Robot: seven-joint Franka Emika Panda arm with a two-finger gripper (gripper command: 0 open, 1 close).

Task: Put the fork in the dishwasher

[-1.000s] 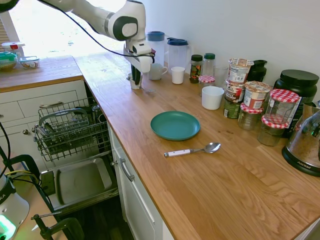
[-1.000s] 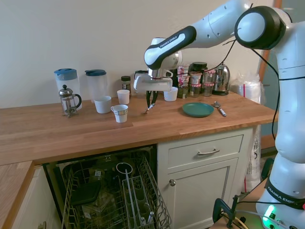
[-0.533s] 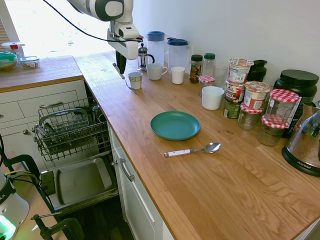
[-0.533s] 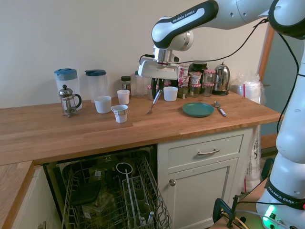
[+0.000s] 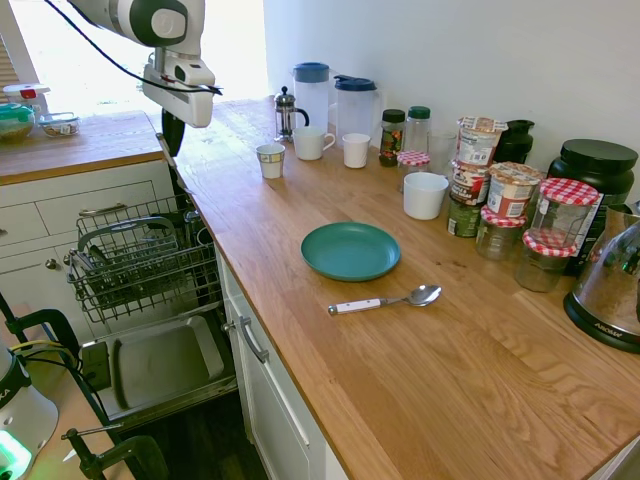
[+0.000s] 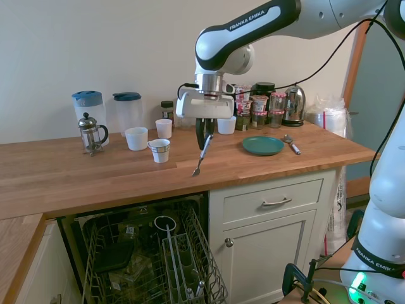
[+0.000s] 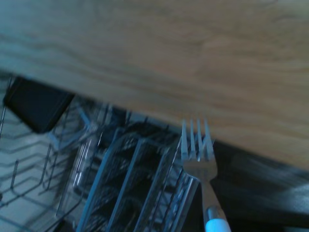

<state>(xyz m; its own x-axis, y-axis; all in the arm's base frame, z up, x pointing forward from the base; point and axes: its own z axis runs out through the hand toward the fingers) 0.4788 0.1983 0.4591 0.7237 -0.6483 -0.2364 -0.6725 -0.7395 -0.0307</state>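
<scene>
- Now the gripper (image 6: 204,134) had swung off the mugs to the worktop (image 6: 266,161) edge — clamped on the fork (image 6: 200,155), tines down.
- Below waited the dishwasher (image 6: 145,259) rack — lowering came next, I reckoned.

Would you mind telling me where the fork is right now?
The fork hangs tines-down from the gripper, at the wooden counter's front edge above the open dishwasher's rack, right of the small paper cup in the second exterior view.
</scene>
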